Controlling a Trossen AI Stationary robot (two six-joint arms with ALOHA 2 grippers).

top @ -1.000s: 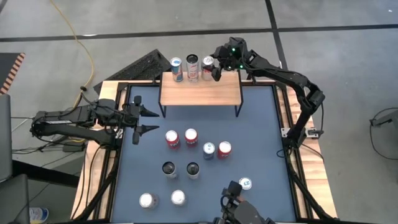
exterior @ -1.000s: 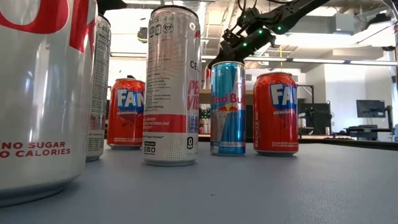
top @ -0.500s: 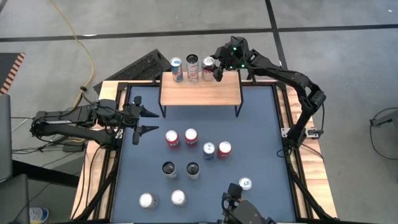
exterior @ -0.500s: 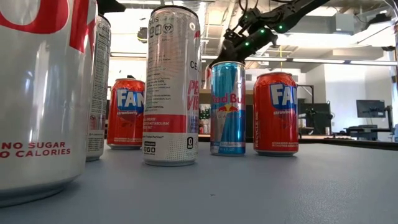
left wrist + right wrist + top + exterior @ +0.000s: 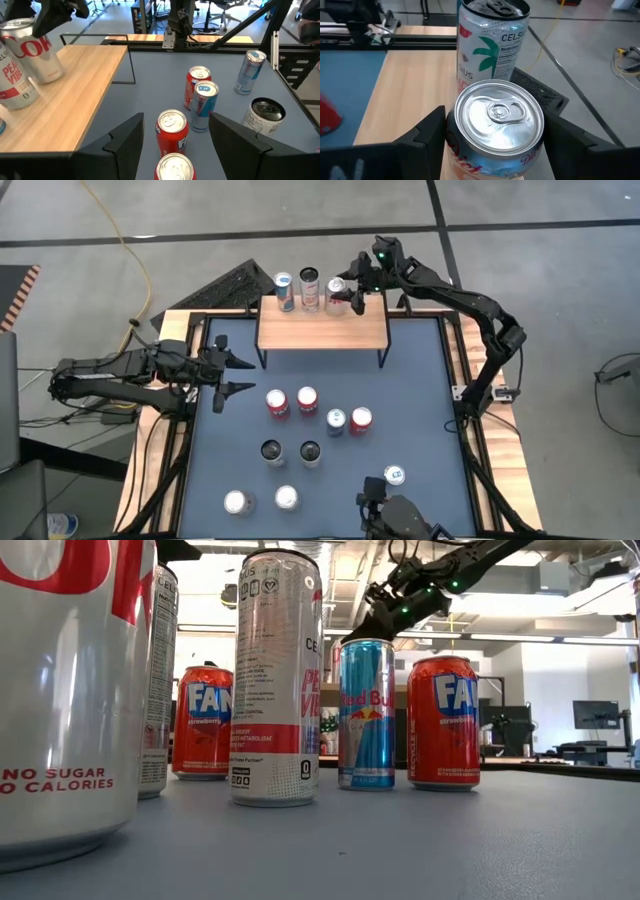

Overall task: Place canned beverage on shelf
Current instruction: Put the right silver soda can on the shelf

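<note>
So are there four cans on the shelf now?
No, the shelf carries only three cans, lined up along its far edge in the high view.

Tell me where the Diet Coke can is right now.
In the high view, the Diet Coke can stands on the shelf at its far edge, rightmost of three cans, next to the Celsius can, with the right gripper around it.

shelf (image 5: 322, 329): three cans (image 5: 309, 288) along far edge | table (image 5: 420, 390): shelf, nine cans
</note>
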